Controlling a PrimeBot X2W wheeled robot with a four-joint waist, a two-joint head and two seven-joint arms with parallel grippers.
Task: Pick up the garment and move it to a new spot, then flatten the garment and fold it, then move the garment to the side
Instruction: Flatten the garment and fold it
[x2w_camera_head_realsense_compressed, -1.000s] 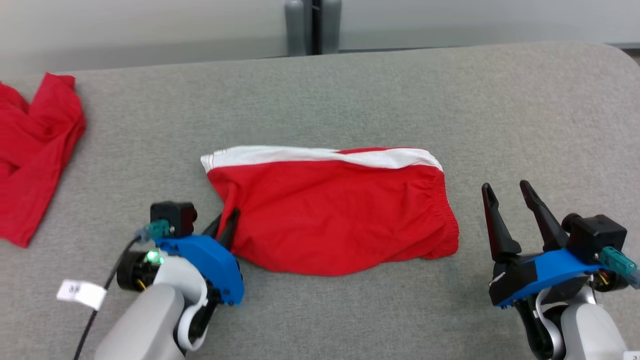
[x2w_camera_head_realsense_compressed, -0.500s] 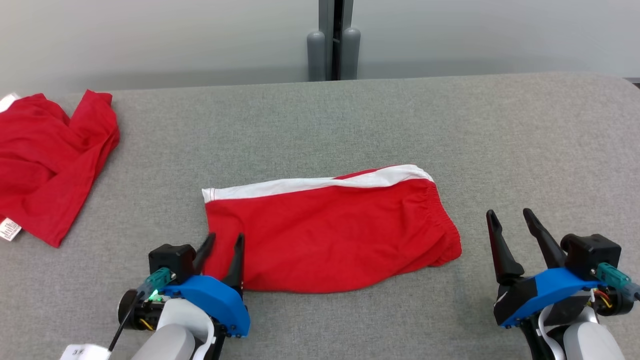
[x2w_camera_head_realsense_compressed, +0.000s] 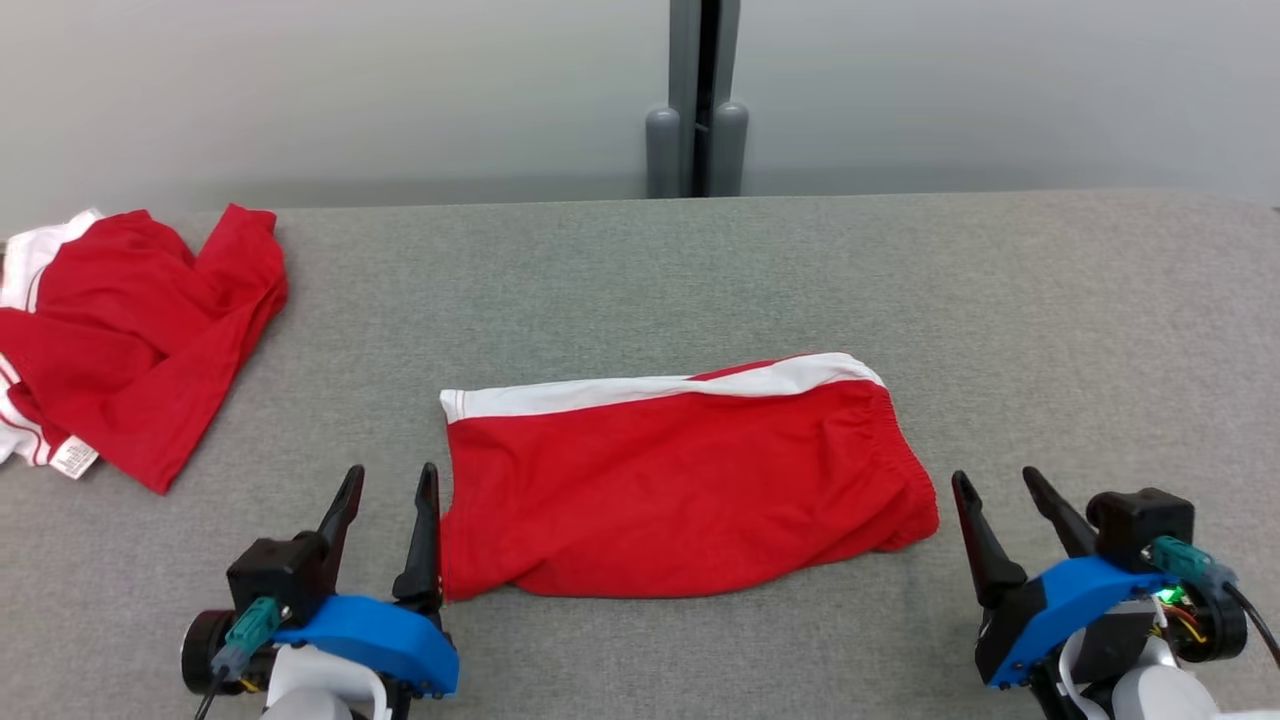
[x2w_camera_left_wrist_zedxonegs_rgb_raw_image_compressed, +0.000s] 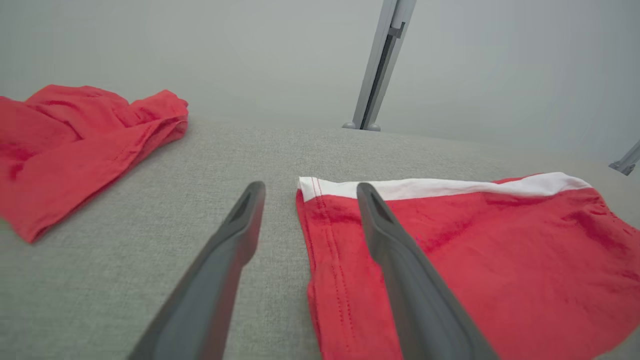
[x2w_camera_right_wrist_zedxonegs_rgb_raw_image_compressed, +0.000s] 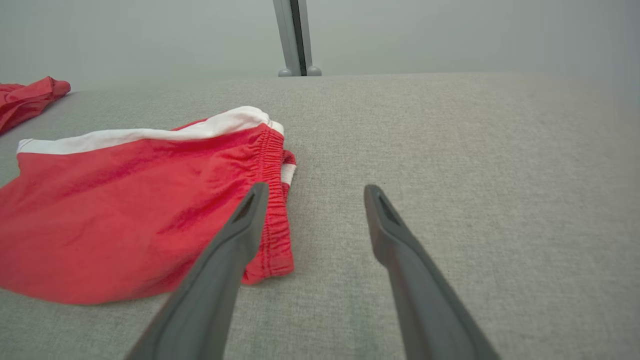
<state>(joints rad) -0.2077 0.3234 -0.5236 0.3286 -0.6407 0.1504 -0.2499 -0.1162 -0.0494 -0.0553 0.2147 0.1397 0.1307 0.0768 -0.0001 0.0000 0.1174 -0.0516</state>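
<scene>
The garment (x2w_camera_head_realsense_compressed: 680, 480) is a pair of red shorts with a white stripe along the far edge, folded flat in the middle of the grey table (x2w_camera_head_realsense_compressed: 640, 280). It also lies in the left wrist view (x2w_camera_left_wrist_zedxonegs_rgb_raw_image_compressed: 475, 260) and the right wrist view (x2w_camera_right_wrist_zedxonegs_rgb_raw_image_compressed: 130, 210). My left gripper (x2w_camera_head_realsense_compressed: 392, 482) stands open just off the shorts' left hem, holding nothing; in its own view (x2w_camera_left_wrist_zedxonegs_rgb_raw_image_compressed: 307, 190) the hem lies between its fingers. My right gripper (x2w_camera_head_realsense_compressed: 998, 482) is open beside the elastic waistband, apart from the cloth; its wrist view (x2w_camera_right_wrist_zedxonegs_rgb_raw_image_compressed: 314, 192) shows bare table between its fingers.
A second red garment (x2w_camera_head_realsense_compressed: 130, 330) with white trim lies crumpled at the table's far left, also in the left wrist view (x2w_camera_left_wrist_zedxonegs_rgb_raw_image_compressed: 75, 145). A grey post (x2w_camera_head_realsense_compressed: 698, 100) rises behind the table's back edge, against a pale wall.
My left gripper has opened, let go of the shorts' left hem and drawn back. The head camera has tilted, so the whole picture has shifted. The right gripper has stayed open.
</scene>
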